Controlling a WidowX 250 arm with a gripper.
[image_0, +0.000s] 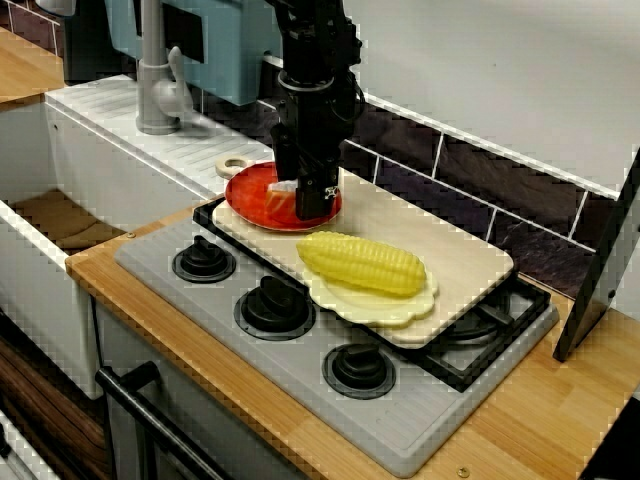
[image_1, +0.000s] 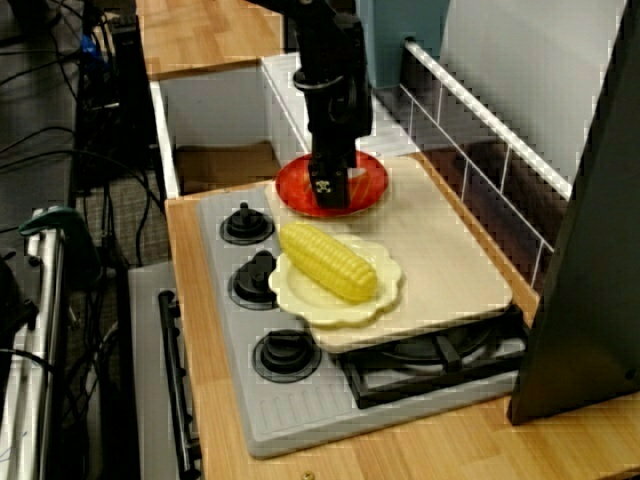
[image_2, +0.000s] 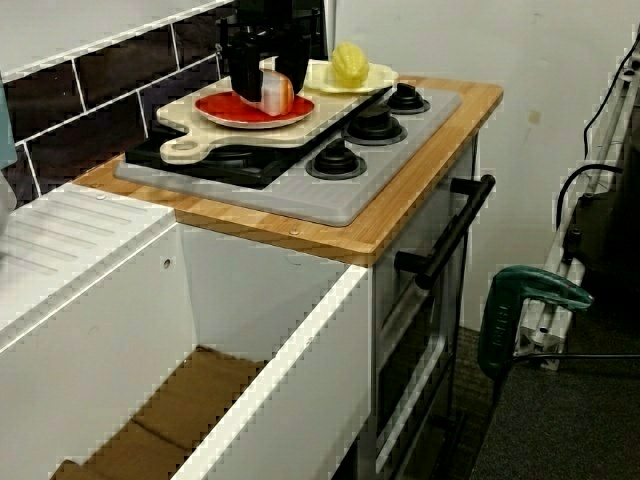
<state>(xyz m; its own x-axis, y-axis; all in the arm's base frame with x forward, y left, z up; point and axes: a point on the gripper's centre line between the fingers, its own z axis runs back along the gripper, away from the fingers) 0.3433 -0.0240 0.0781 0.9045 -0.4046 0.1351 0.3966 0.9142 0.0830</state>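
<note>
My black gripper (image_0: 300, 200) reaches straight down onto a red plate (image_0: 245, 195) at the far left end of a pale cutting board (image_0: 460, 260). In the low view from the sink side, its fingers (image_2: 243, 80) hug both sides of a small orange and white piece of food (image_2: 277, 95), which sits at plate level (image_2: 215, 108). In the front view the piece (image_0: 283, 190) peeks out left of the gripper. In the view from above and the side, it peeks out right of the gripper (image_1: 332, 190). A yellow corn cob (image_0: 362, 263) lies on a cream scalloped plate (image_0: 370, 305) just right of the gripper.
The board lies across a grey toy hob (image_0: 300, 380) with three black knobs (image_0: 273, 305) along its front. A sink (image_0: 60, 220) and grey tap (image_0: 155, 80) are to the left, with the board's ring-shaped handle on that side. A dark panel (image_0: 600, 280) leans at the right.
</note>
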